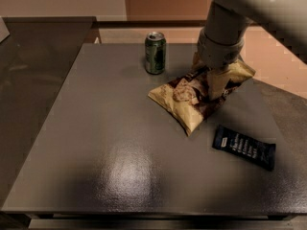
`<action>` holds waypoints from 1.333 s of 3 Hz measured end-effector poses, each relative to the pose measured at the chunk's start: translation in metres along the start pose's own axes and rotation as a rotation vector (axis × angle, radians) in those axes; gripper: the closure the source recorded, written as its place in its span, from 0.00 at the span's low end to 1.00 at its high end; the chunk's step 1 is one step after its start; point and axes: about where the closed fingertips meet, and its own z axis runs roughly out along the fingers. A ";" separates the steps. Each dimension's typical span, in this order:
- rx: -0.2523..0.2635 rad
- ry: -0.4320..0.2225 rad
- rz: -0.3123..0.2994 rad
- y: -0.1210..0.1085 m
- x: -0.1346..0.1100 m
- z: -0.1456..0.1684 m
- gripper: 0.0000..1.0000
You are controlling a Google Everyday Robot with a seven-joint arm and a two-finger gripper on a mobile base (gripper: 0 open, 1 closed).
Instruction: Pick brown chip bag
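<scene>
Camera view: pincer (211, 82) rests atop the brown chip bag (182, 100), grip indiscernible.

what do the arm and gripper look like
The arm is smooth, pale grey and tubular, with rounded housings, a small dark hole on the upper link and a seam ringing the thick cylindrical wrist. No cables or lettering show. The gripper, low over the brown chip bag, is mostly hidden below that wrist.
</scene>
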 end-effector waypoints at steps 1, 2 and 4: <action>-0.002 0.001 -0.009 0.002 -0.002 0.001 0.65; 0.014 -0.004 -0.015 0.000 -0.006 -0.006 0.88; 0.071 -0.005 -0.028 -0.013 -0.010 -0.034 1.00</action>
